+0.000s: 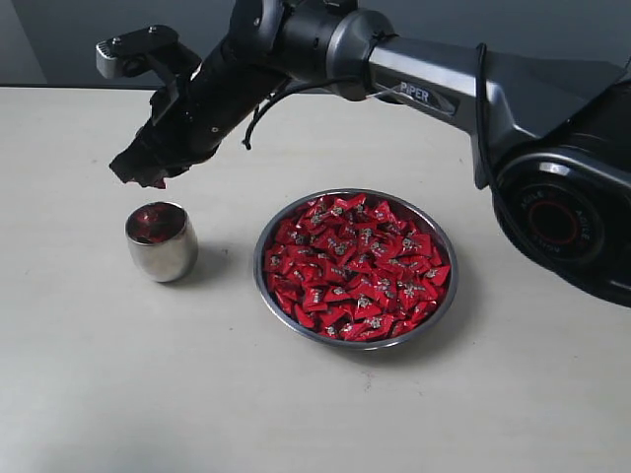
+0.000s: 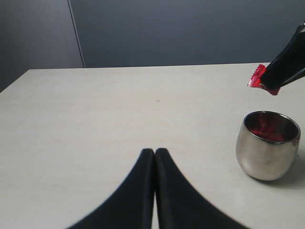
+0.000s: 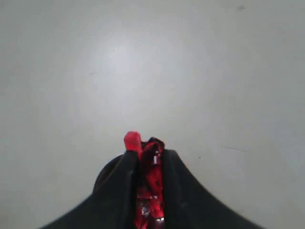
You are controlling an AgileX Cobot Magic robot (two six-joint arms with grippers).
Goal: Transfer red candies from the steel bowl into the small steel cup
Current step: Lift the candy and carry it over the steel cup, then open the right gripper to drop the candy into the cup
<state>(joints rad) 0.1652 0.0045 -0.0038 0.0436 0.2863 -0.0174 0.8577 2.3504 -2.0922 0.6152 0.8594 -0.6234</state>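
The steel bowl (image 1: 446, 294) sits mid-table, heaped with red candies (image 1: 357, 266). Left of it stands the small steel cup (image 1: 162, 241) (image 2: 268, 145), with red candy showing inside. My right gripper (image 1: 148, 177) (image 3: 148, 149) reaches across the middle and hangs just above the cup, shut on a red candy (image 3: 151, 181) whose corner pokes out past the fingertips; the left wrist view also catches that candy (image 2: 259, 78) above the cup. My left gripper (image 2: 155, 151) is shut with nothing in it, well above the table, some way from the cup.
The right arm's dark body (image 1: 552, 187) fills the right side of the exterior view and its forearm (image 1: 434, 84) spans above the bowl. Pale tabletop (image 1: 296, 404) stretches around bowl and cup; a grey wall (image 2: 190, 28) lies beyond the far edge.
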